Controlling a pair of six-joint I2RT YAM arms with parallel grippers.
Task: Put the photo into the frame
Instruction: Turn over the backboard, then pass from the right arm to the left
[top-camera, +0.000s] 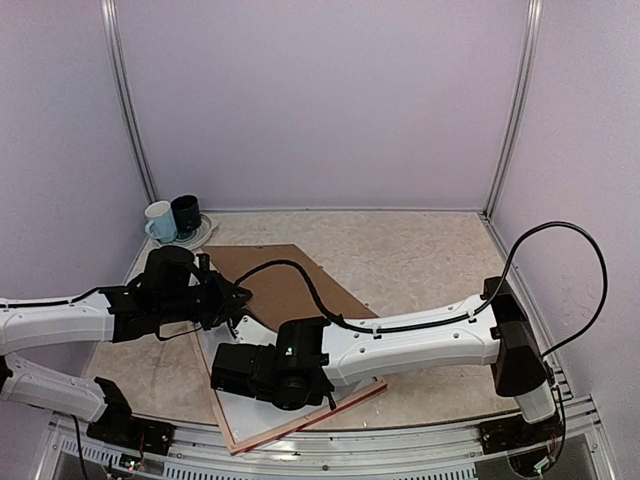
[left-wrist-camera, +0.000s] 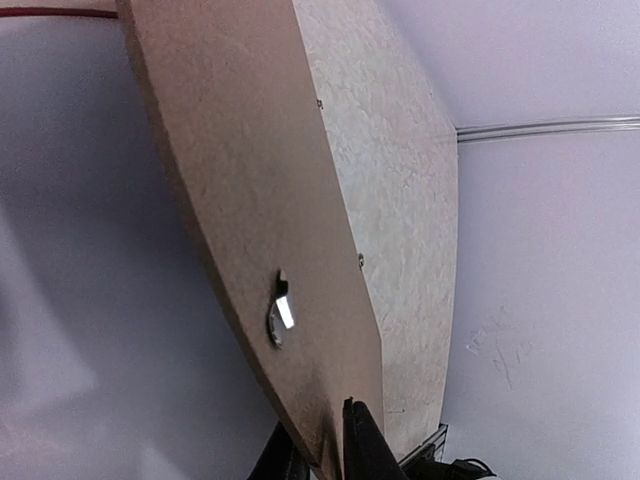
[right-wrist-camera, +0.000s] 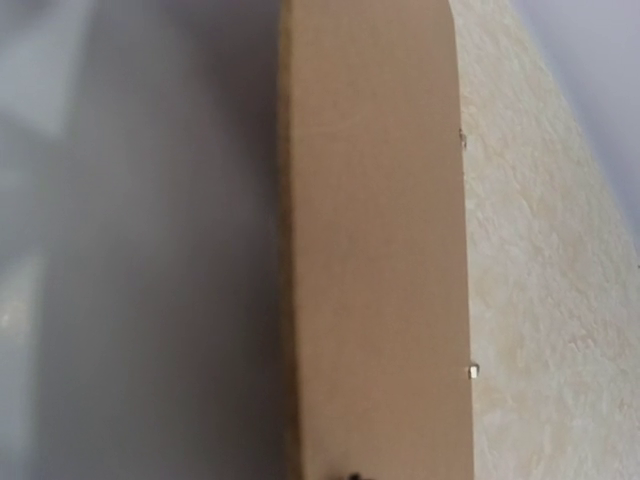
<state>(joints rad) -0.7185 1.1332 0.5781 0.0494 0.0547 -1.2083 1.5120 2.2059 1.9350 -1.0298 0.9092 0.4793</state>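
Note:
The frame (top-camera: 352, 396) lies flat at the table's near edge, with a red strip along its right side and pale wood on the left. A white sheet fills it; it looks like the photo (top-camera: 262, 418) lying on its printed side, and no print shows. The brown backing board (top-camera: 290, 285) is held up at a tilt, its near edge over the frame. My left gripper (top-camera: 238, 302) is closing on the board's near corner, with one of its fingers (left-wrist-camera: 365, 445) on each face. The board (left-wrist-camera: 250, 200) runs aslant through the left wrist view. My right gripper (top-camera: 218, 368) holds the board's edge over the white sheet. Only a dark tip shows below the board (right-wrist-camera: 370, 250) in the right wrist view.
A pale mug (top-camera: 160, 222) and a dark mug (top-camera: 186, 213) stand on a plate at the back left corner. Lilac walls close in the table on three sides. The right arm's black cable (top-camera: 300, 275) crosses over the board.

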